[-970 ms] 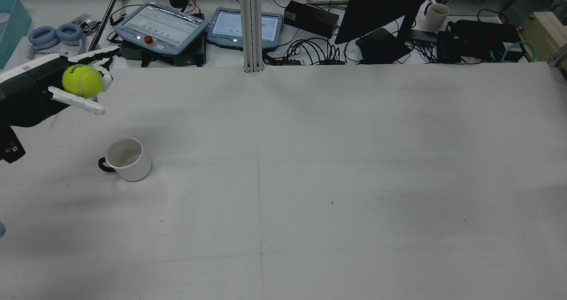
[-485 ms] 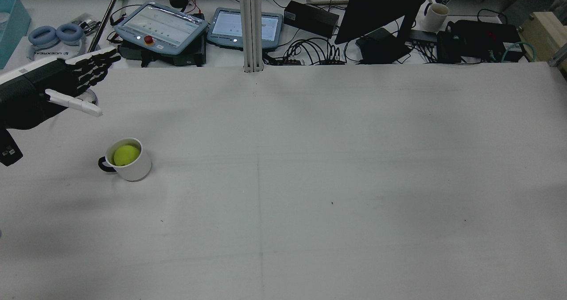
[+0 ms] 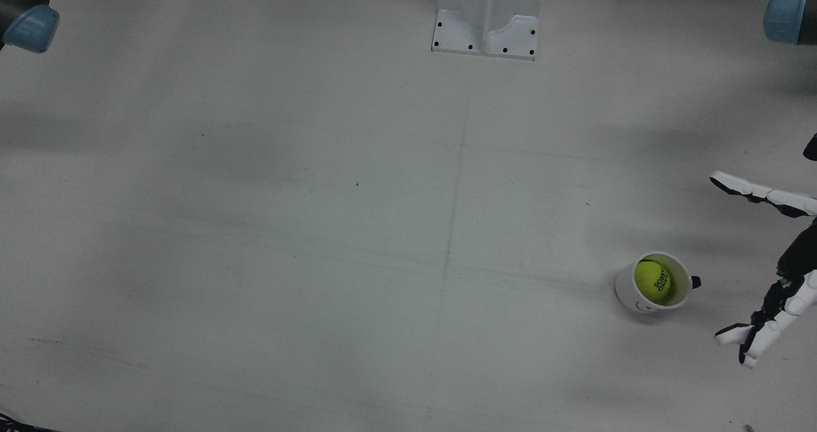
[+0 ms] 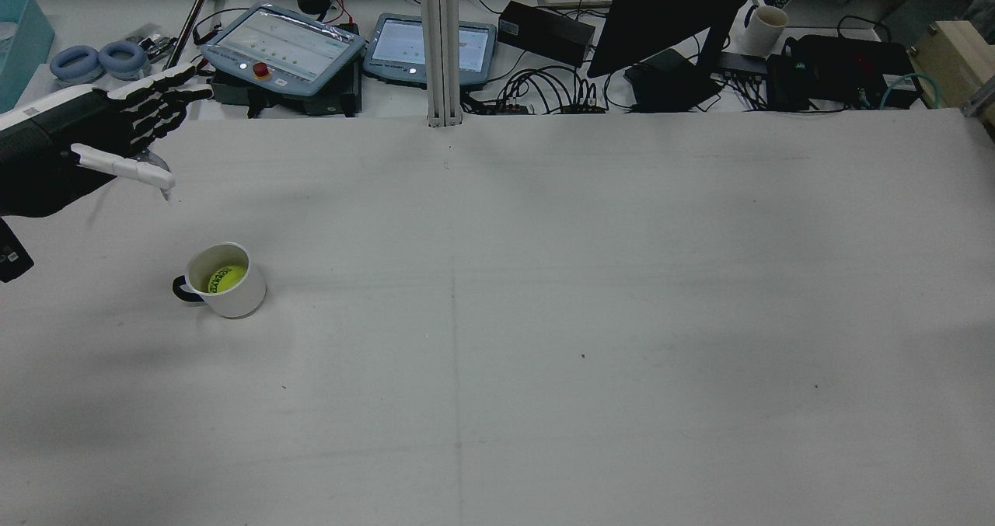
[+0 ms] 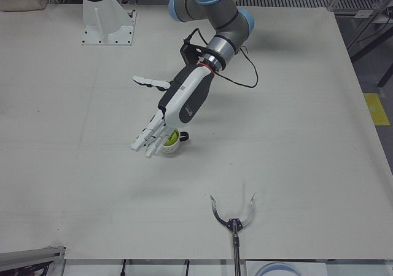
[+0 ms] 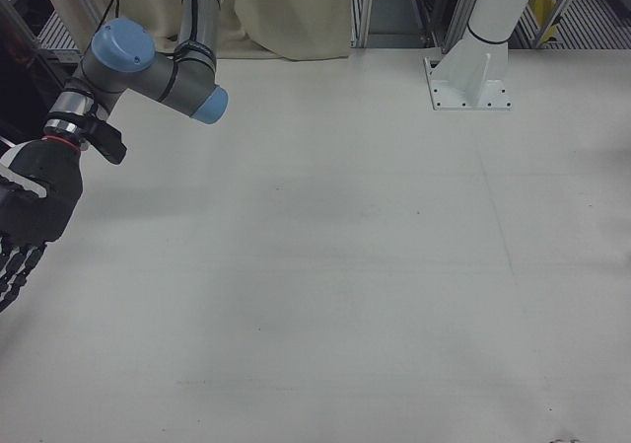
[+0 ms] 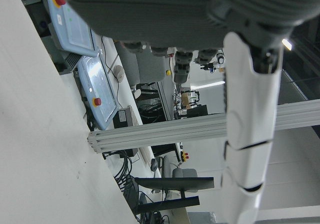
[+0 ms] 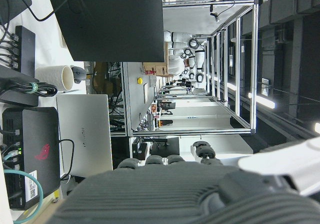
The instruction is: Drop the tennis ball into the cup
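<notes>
The yellow-green tennis ball (image 4: 224,279) lies inside the white cup (image 4: 237,299), which stands upright on the left side of the table with its dark handle to the left. The front view shows the ball (image 3: 652,280) in the cup (image 3: 627,293), and so does the left-front view, with the ball (image 5: 172,141) in the cup (image 5: 171,150). My left hand (image 4: 116,134) is open and empty, fingers spread, above and to the left of the cup; it also shows in the front view (image 3: 779,272) and the left-front view (image 5: 169,113). My right hand (image 6: 25,226) hangs at the far side, fingers extended and empty.
A white pedestal (image 3: 486,14) stands at the table's middle edge. Teach pendants (image 4: 284,48), cables and a monitor (image 4: 668,13) lie beyond the far edge. A claw-ended grabber tool (image 5: 233,217) lies near the far edge.
The ball left my left hand and dropped into the cup, where it has settled lower. The left hand's fingers opened and the hand drew slightly back and up.
</notes>
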